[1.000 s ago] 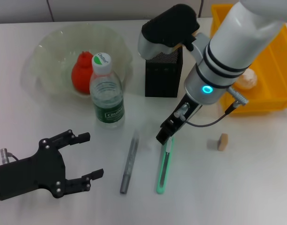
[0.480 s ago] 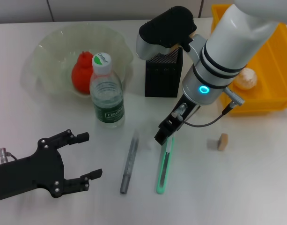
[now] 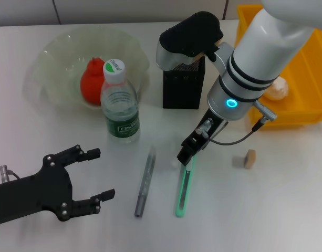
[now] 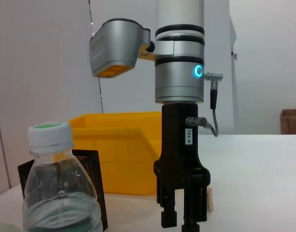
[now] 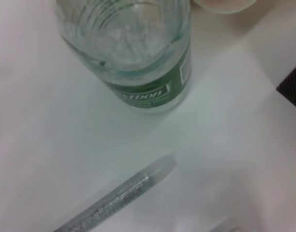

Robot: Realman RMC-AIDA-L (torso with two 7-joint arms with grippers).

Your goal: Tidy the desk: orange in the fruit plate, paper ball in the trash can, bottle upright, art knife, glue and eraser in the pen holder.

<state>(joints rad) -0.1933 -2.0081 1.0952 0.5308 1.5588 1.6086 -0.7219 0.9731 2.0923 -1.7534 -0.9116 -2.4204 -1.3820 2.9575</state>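
Note:
My right gripper (image 3: 186,155) hangs low over the far end of the green art knife (image 3: 184,188), which lies flat on the table; it also shows as right gripper (image 4: 183,223). The grey glue stick (image 3: 145,181) lies to the left of the knife, seen too as glue stick (image 5: 116,202). A tan eraser (image 3: 249,158) sits to the right. The bottle (image 3: 120,103) stands upright. An orange (image 3: 92,81) rests in the clear fruit plate (image 3: 55,50). The paper ball (image 3: 278,88) lies in the yellow trash can (image 3: 308,63). The black pen holder (image 3: 184,86) stands behind. My left gripper (image 3: 95,175) is open at the front left.
The bottle (image 4: 61,193) stands close in front of the left wrist camera, with the pen holder (image 4: 92,176) and the yellow trash can (image 4: 123,145) behind it. The right arm's grey wrist camera (image 3: 189,37) overhangs the pen holder.
My right gripper has shifted slightly down, over the top end of the art knife. The left arm and the objects on the table stay put.

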